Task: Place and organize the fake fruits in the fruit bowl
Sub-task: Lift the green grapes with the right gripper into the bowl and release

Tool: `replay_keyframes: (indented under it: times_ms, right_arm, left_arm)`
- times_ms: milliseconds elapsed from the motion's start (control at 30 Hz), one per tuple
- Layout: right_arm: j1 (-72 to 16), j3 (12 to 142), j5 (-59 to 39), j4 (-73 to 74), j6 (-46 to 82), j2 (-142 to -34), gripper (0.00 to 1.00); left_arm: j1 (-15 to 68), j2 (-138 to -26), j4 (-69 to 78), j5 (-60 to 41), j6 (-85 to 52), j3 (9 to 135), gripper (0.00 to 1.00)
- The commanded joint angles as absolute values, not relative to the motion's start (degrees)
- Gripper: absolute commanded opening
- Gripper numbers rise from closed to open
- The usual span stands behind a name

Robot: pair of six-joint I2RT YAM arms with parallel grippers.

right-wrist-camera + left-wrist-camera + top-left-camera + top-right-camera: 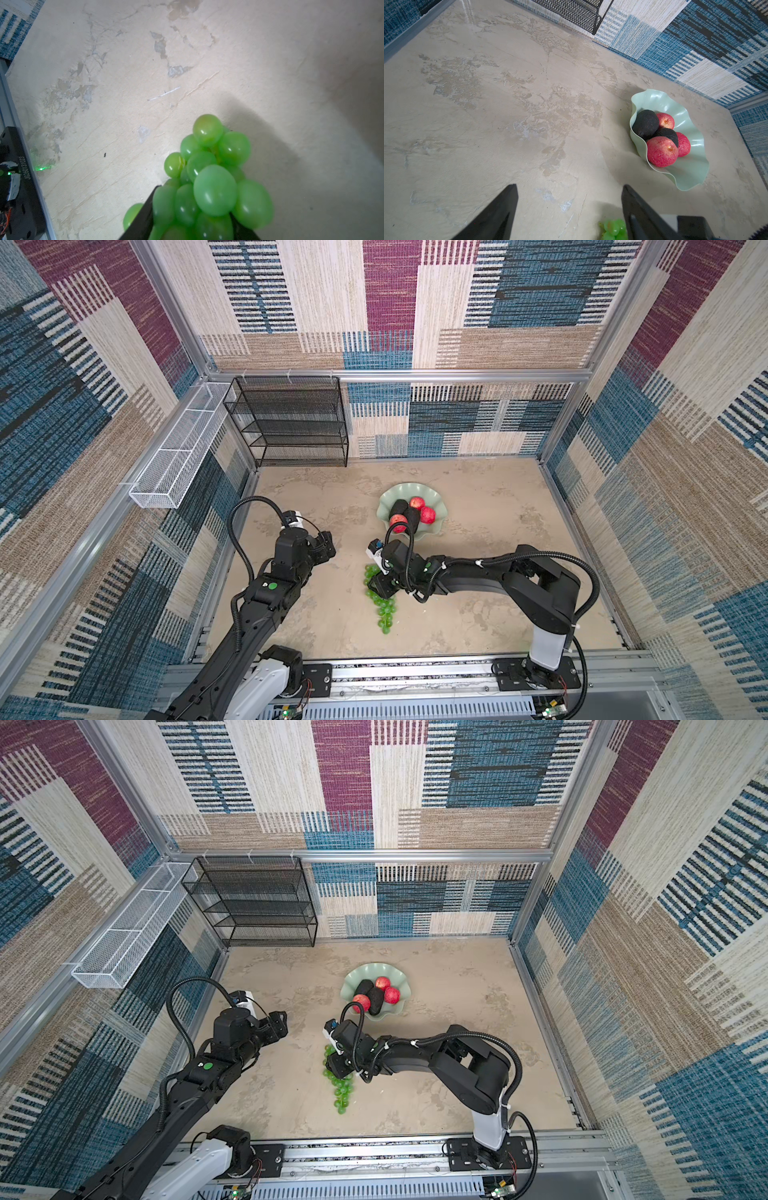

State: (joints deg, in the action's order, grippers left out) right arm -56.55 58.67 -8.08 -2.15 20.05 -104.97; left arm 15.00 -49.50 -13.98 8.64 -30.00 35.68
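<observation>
Nearest the front rail, the bunch of green grapes [385,614] is lying on the worktop [324,626], outside the fruit bowl and well short of it; the right jaws are pinching in on the upper part of the bunch, and in the right wrist view a dark finger [141,220] is pressing against the grapes [214,187] with the opposite one closing from the other side, so the grip is looking taken, though the tail of the bunch appears to be resting on the surface in both top views; a little farther in, the left jaws are standing well apart over bare worktop, holding and touching nothing; beyond them the pale green fruit bowl [409,489] is carrying three red apples [428,515] and two dark avocados [412,517], packed together toward its near side; five of six fruits are judged placed, leaving the grapes and any tidying; at the back, the black mesh rack [291,423] and white wire basket [174,464] are holding no fruit.
</observation>
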Motion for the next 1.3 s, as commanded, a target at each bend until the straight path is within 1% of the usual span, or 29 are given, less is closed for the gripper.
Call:
replay_keyframes:
  times_ms: [0,300,533,800,1100,1133,1200,1233,1267]
  right_arm:
    - [-54.9,57.8,-7.5,-0.1,21.4,-101.4,0.39]
    - [-45.9,57.4,-7.3,1.2,22.5,-89.7,0.39]
    - [-38.3,61.5,-7.7,0.9,19.8,-86.0,0.39]
    - [-31.2,65.7,-10.9,2.3,18.0,-89.3,0.39]
    - [-25.8,69.8,-14.4,6.8,19.4,-101.7,0.41]
    - [-25.4,70.8,-14.8,7.0,19.6,-103.5,0.42]
    - [-24.8,73.0,-15.0,6.8,19.5,-106.7,0.48]
    - [-24.5,74.1,-15.0,6.6,19.5,-108.1,0.53]
    - [-24.2,75.1,-15.0,6.7,19.3,-109.2,0.61]
  left_arm:
    - [14.8,-49.5,-12.8,9.0,-29.7,36.0,0.82]
    - [14.5,-49.3,-12.9,9.0,-29.4,36.4,0.82]
    - [14.3,-49.4,-12.8,8.8,-29.4,36.5,0.82]
    - [14.2,-49.4,-13.1,9.1,-29.3,36.7,0.82]
    - [13.8,-49.9,-12.8,9.8,-29.1,37.0,0.82]
    - [13.7,-49.8,-12.6,10.0,-29.1,36.9,0.82]
    - [13.6,-49.9,-12.3,10.5,-29.0,36.8,0.82]
    - [13.5,-49.9,-12.1,10.6,-29.0,36.7,0.82]
    - [13.4,-50.0,-12.0,10.5,-29.1,36.7,0.82]
